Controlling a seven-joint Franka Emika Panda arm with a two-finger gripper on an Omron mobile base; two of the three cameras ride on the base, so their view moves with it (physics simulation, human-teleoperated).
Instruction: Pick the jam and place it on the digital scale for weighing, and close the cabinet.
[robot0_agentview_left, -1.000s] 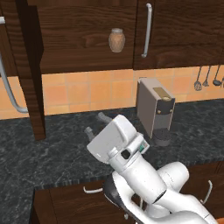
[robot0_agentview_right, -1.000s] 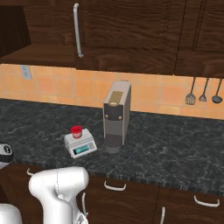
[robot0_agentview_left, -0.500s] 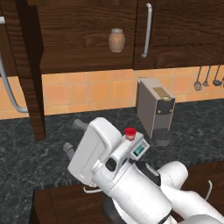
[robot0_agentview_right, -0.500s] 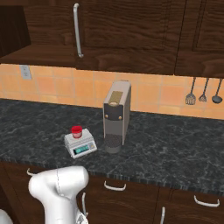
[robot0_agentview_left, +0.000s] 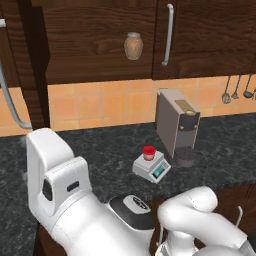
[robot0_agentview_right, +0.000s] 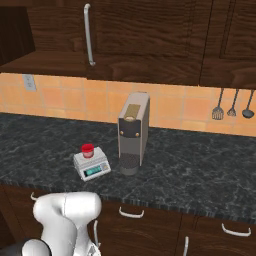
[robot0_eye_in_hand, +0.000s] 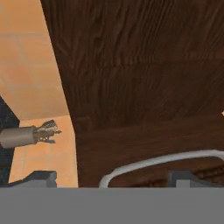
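Observation:
The jam (robot0_agentview_left: 148, 152) (robot0_agentview_right: 87, 150), a tiny red-lidded jar, stands on the top plate of the light-grey digital scale (robot0_agentview_left: 152, 167) (robot0_agentview_right: 92, 165) on the dark counter, beside the coffee machine. The cabinet's dark-brown door (robot0_agentview_left: 22, 75) stands swung open at the left, its long silver handle (robot0_agentview_left: 10, 100) facing out. In the hand view my gripper (robot0_eye_in_hand: 114, 178) is open, its fingertips (robot0_eye_in_hand: 41, 177) wide apart, close up to the brown wood of the cabinet (robot0_eye_in_hand: 140, 78), with the curved silver handle (robot0_eye_in_hand: 162, 161) just beyond them. My arm (robot0_agentview_left: 60, 185) reaches left, away from the scale.
A tall grey coffee machine (robot0_agentview_left: 177, 127) (robot0_agentview_right: 134, 131) stands right of the scale. A tan-brown ceramic jar (robot0_agentview_left: 133, 45) sits on the cabinet shelf. Utensils (robot0_agentview_right: 231, 107) hang on the orange tiled wall at the right. Drawers with curved handles (robot0_agentview_right: 134, 214) run under the counter edge.
My arm has swung left and low toward the open door, uncovering the scale and jam in the left base view. The jam and scale have not moved.

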